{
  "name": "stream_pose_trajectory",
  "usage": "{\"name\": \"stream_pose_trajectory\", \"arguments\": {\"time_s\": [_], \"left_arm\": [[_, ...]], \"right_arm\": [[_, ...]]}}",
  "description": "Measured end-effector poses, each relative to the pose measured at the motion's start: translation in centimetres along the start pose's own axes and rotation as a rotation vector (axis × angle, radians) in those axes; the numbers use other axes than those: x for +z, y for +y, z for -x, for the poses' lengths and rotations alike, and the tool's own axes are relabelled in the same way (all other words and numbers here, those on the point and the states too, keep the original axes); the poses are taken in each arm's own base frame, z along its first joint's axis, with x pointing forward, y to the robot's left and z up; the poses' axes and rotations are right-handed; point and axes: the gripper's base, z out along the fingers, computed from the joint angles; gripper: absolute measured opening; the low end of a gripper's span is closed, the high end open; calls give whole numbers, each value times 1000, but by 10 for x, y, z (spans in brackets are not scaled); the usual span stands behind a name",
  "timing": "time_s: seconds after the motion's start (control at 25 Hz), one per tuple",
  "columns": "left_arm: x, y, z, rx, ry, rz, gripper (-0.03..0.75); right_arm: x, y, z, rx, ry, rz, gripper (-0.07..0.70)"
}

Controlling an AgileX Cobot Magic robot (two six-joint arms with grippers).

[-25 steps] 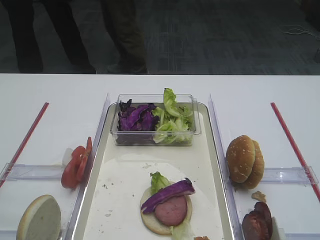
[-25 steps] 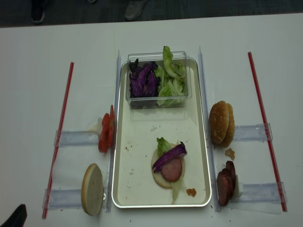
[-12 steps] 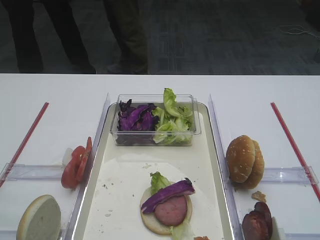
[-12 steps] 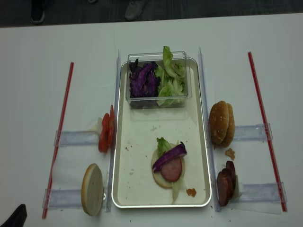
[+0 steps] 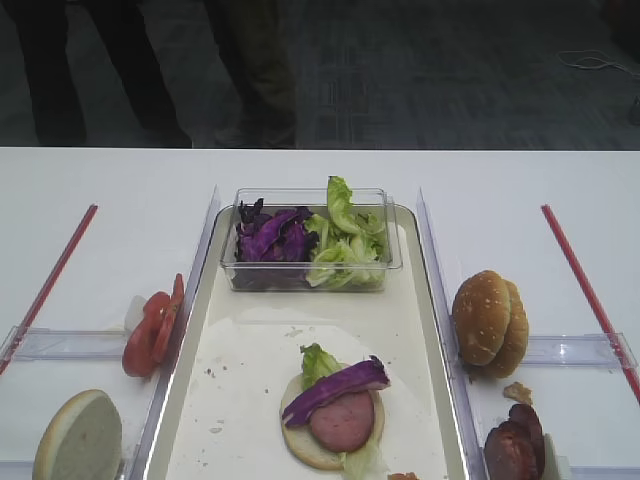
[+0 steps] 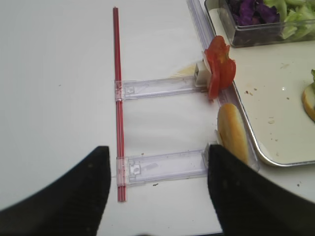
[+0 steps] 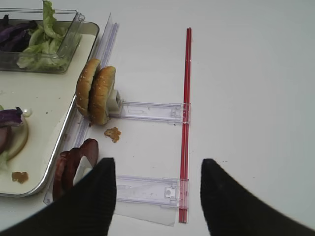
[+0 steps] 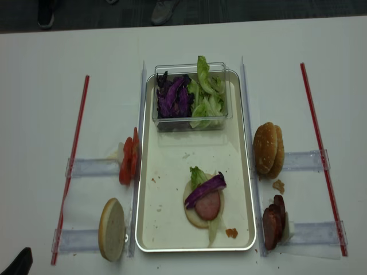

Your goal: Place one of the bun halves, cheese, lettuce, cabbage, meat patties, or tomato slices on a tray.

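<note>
- Left gripper (image 6: 156,184) low in the left wrist view, dark fingers spread wide, empty; right gripper (image 7: 158,196) likewise parted, gripping nothing.
- Large cream-white rectangular tray (image 8: 166,229) at centre frame, already carrying a stack: pale bun base, green lettuce, pink meat patty (image 8: 207,205), purple cabbage strip (image 8: 205,189).
- Risk: toppling the upright red tomato slices (image 6: 219,69) or upright pale bun half (image 6: 233,132), both close against the tray's raised rim.
- Open room: bare tray floor left of the stack.

No legible text, labels, brand marks or numbers on any surface. Checked tray (image 8: 146,172), clear tub (image 8: 192,123), plastic strips (image 7: 147,110), red rods (image 6: 117,98): all unmarked.
</note>
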Motion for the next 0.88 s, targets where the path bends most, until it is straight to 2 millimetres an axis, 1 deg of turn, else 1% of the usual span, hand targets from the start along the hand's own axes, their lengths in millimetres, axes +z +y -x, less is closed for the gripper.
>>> {"name": "stream_pose_trajectory", "arguments": {"time_s": [0.88], "left_arm": [[0, 0, 0, 0, 0, 0, 410]], "right_arm": [[0, 0, 0, -3, 0, 0, 434]]}}
